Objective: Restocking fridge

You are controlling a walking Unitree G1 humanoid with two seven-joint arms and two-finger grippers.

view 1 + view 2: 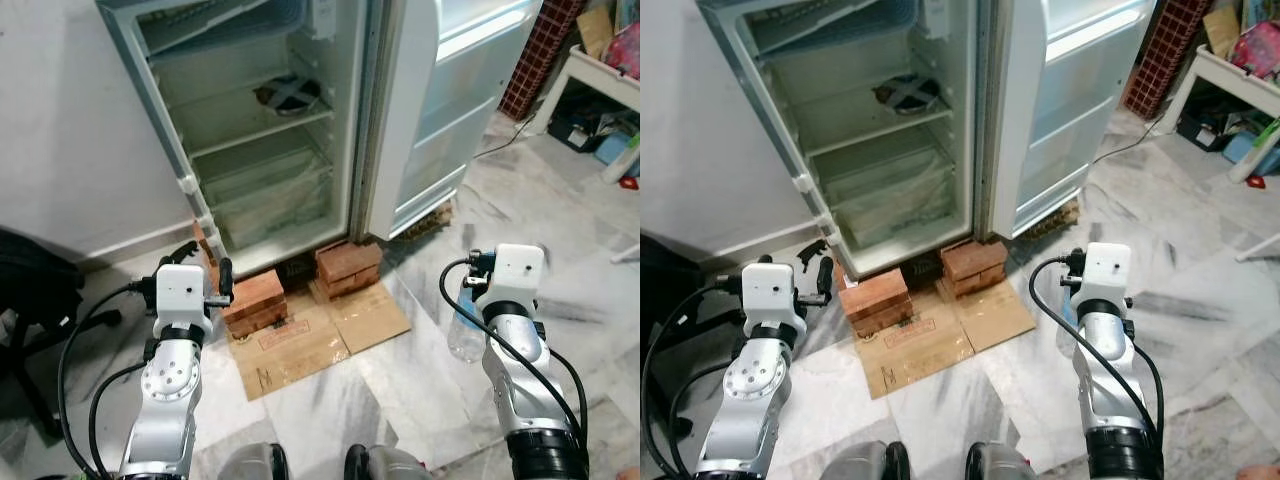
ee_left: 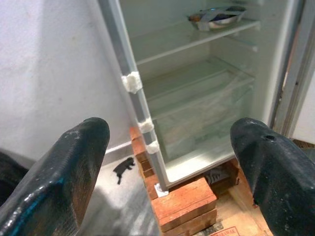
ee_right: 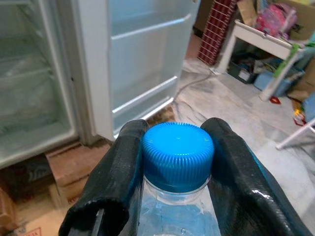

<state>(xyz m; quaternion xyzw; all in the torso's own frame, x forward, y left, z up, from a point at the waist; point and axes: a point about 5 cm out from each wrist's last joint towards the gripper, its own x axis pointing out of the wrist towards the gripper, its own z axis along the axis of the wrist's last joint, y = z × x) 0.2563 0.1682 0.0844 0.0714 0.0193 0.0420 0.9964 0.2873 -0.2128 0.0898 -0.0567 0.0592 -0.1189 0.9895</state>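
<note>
The fridge (image 1: 262, 150) stands open in front of me, its door (image 1: 445, 100) swung out to the right. Its shelves are bare except for a covered dish (image 1: 288, 93) on the middle shelf, the same dish (image 2: 216, 14) showing in the left wrist view. My right gripper (image 3: 175, 129) is shut on the neck of a clear water bottle (image 1: 463, 338), just under its blue cap (image 3: 178, 153), low at the right and short of the door. My left gripper (image 2: 172, 129) is open and holds nothing, facing the fridge's left door frame.
The fridge rests on red bricks (image 1: 256, 300), with more bricks (image 1: 348, 266) under its right corner, and flattened cardboard (image 1: 320, 338) lies on the marble floor in front. A black chair (image 1: 30, 295) is at my left. A white table (image 1: 600, 70) with clutter stands far right.
</note>
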